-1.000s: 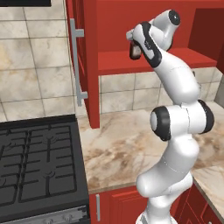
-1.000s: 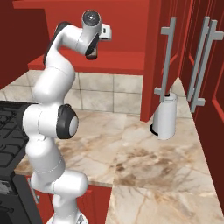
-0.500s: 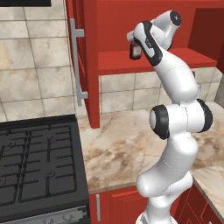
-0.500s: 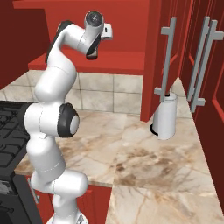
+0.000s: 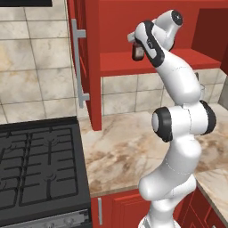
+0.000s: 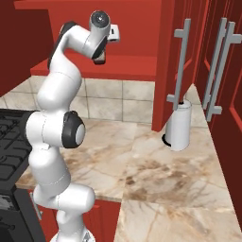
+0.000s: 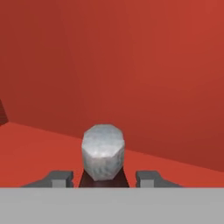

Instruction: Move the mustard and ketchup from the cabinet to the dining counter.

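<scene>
A: Left base view: we log the gripper (image 5: 137, 50) raised at the open cabinet (image 5: 147, 64), with a dark bottle, the ketchup (image 5: 137, 52), between its fingers just above the red shelf.

B: Right base view: we note the gripper (image 6: 100, 57) at the same shelf; a white canister (image 6: 179, 127) stands on the bench (image 6: 156, 175).

A: Hand view: 2 fingertips (image 7: 59, 178) flank the ketchup (image 7: 103, 153), its cap looking grey. Not yet clamped on it, we judge.

Glossy red cabinet (image 5: 89, 67) with brushed-metal bar handles (image 6: 181, 61); polished marbled stone table (image 5: 120, 151); matt black stove (image 5: 40, 171); smooth tile backsplash (image 5: 35, 75).
</scene>
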Robot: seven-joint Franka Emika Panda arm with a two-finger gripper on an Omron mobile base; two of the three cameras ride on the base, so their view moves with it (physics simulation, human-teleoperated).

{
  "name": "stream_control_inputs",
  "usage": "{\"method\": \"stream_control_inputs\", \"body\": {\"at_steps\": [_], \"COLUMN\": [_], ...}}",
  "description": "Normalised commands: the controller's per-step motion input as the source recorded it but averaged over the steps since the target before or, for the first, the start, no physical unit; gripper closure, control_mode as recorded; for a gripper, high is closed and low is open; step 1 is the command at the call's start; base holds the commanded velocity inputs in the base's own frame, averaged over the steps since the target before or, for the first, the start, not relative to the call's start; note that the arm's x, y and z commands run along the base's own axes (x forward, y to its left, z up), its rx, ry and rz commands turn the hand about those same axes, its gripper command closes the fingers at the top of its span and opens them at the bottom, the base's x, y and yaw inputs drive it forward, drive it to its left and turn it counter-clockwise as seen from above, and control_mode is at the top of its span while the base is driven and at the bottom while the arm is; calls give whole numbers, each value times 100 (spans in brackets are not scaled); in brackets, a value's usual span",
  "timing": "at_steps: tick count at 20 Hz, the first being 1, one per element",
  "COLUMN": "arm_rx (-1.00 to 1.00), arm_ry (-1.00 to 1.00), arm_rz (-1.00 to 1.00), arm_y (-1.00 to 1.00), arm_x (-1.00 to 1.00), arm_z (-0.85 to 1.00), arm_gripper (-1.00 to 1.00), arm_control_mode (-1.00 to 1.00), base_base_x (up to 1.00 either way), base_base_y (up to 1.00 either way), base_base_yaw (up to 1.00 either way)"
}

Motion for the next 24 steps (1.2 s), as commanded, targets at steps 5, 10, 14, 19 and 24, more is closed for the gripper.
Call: {"method": "stream_control_inputs", "body": {"at_steps": [5,10,14,19,24], "arm_rx": [0,0,0,0,0], "arm_ry": [-1,-14,-21,-17,-8], "arm_rz": [1,0,2,2,1], "arm_y": [0,0,0,0,-7], "arm_x": [-12,-67,-99,-100,-100], "arm_z": [-1,0,0,0,11], "arm_gripper": [100,100,100,100,100], "arm_control_mode": [-100,-100,-100,-100,-100], "base_base_x": [0,0,0,0,0], "base_base_y": [0,0,0,0,0], "base_base_yaw": [0,0,0,0,0]}}
